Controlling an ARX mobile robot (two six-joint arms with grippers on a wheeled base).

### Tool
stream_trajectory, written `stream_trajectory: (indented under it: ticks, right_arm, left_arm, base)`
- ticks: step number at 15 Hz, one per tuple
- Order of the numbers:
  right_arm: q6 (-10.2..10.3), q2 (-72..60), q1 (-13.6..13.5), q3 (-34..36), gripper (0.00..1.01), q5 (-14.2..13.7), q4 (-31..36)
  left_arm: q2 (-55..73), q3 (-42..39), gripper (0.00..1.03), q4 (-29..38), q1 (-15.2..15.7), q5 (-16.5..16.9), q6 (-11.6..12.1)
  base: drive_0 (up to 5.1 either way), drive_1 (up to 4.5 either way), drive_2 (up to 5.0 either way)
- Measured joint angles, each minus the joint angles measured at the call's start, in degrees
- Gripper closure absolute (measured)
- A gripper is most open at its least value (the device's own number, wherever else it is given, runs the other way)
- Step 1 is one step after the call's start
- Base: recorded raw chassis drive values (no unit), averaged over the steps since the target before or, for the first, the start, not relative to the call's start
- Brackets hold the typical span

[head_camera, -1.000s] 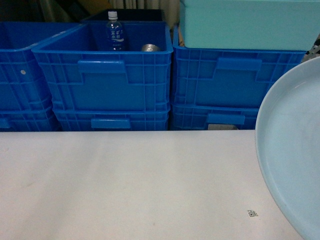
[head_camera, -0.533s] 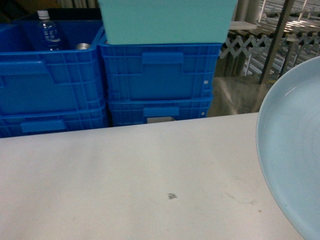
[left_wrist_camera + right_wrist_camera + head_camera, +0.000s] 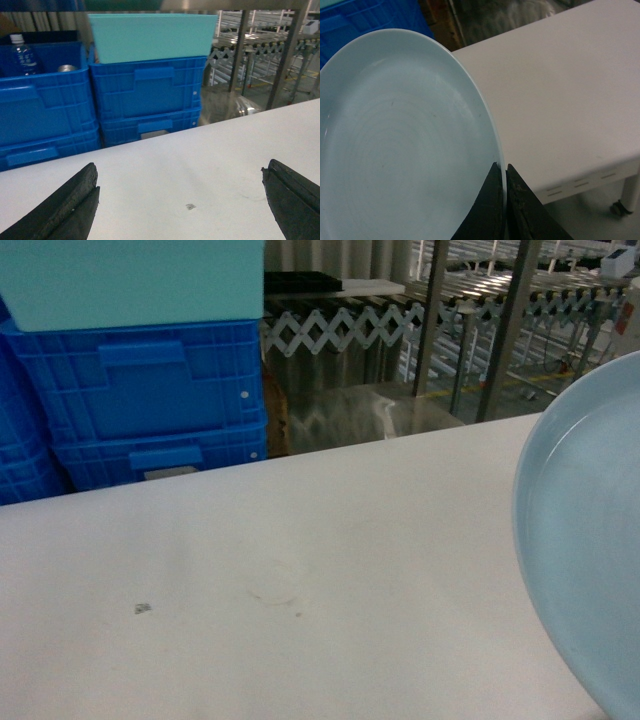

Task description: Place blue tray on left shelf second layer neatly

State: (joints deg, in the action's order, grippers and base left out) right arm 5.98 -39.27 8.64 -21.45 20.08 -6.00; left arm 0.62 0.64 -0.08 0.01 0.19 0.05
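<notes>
Tray (image 3: pixel 405 145) sat pinched by its rim in the right claw (image 3: pixel 505 172), held up at the head view's right edge, while the nearer-to-nothing left claw (image 3: pixel 180 197) gaped empty.

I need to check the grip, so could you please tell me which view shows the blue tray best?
The right wrist view: nearly the whole blue tray, with the right gripper shut on its rim. The head view shows only its left part; the left wrist view shows none.
</notes>
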Motion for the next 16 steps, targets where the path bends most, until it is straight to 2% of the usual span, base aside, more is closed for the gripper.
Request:
stream_trajectory:
  ticks: [3, 6, 16]
  right_arm:
    - [0.00, 0.00, 0.31, 0.00, 0.99, -0.33, 0.02]
    - [0.00, 0.02, 0.09, 0.00, 0.99, 0.28, 0.07]
    - [0.00, -0.04, 0.00, 0.04, 0.99, -0.26, -0.13]
  left_arm:
    - [0.00, 0.02, 0.05, -0.17, -0.02, -0.17, -0.02]
    - [0.00, 0.00, 0.05, -0.20, -0.02, -0.57, -0.02]
    - [0.00, 0.00, 0.05, -0.13, -0.07, -0.24, -0.02]
  base:
    - [-1.5, -1.45, -1.5]
    - [3.0, -4.48, -4.5]
    - [3.3, -4.11, -4.1]
